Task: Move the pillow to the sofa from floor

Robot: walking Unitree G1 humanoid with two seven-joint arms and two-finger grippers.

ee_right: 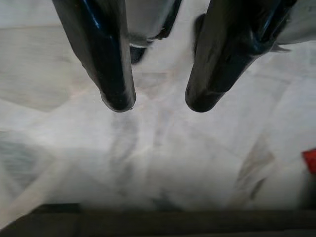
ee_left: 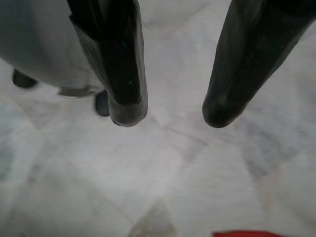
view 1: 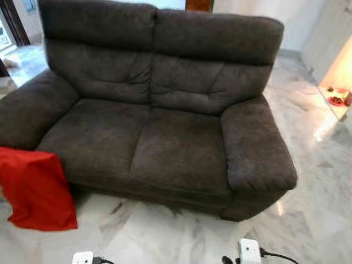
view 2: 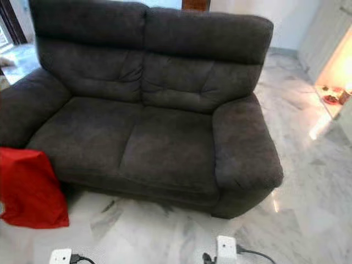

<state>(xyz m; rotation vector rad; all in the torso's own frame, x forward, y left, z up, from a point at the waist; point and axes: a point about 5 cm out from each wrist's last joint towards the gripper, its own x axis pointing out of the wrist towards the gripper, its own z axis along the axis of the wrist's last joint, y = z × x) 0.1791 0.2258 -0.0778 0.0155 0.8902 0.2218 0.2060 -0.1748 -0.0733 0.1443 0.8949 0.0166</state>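
Nearest the head camera, two white wrist housings are showing at the lower edge of the frame, the left arm and the right arm, both hanging low over the marble floor. Beyond them, a dark brown two-seat sofa is occupying most of the scene, its seat cushions lying bare and its padded armrests flanking both sides. A red pillow is resting on the floor at the robot's left, leaning against the sofa's front just below the left armrest, with its upper edge overlapping the seat's front corner. To the far right, a small lit shelf is carrying a few red items too small to identify.

In the left wrist view, the left gripper is pointing down at the floor with its two black fingers held apart and nothing between them. In the right wrist view, the right gripper is likewise hanging over the floor, fingers spread and empty, with the sofa's dark base lying along one edge.
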